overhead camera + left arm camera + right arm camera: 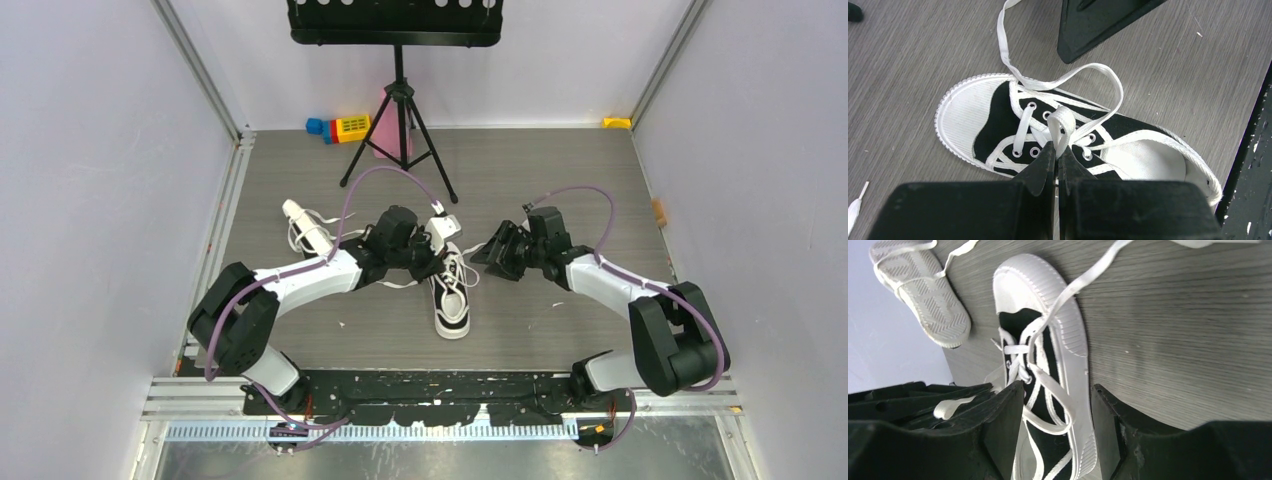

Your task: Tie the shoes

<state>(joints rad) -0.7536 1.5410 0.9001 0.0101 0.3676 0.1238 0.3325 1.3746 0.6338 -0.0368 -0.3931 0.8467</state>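
The left tool [1056, 149] pinches a lace [1064, 119]. The shoe [452, 300] points to 12 o'clock. The right tool [1057, 392], open, sits at 2.

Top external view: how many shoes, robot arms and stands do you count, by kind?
Shoes: 2
Robot arms: 2
Tripod stand: 1
Total: 5

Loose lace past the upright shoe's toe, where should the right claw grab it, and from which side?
Grip the loose lace on its flat stretch just beyond the toe cap, from above, right claw across its width. There it apparently lies alone on the table, clear of the left claw and its loop.
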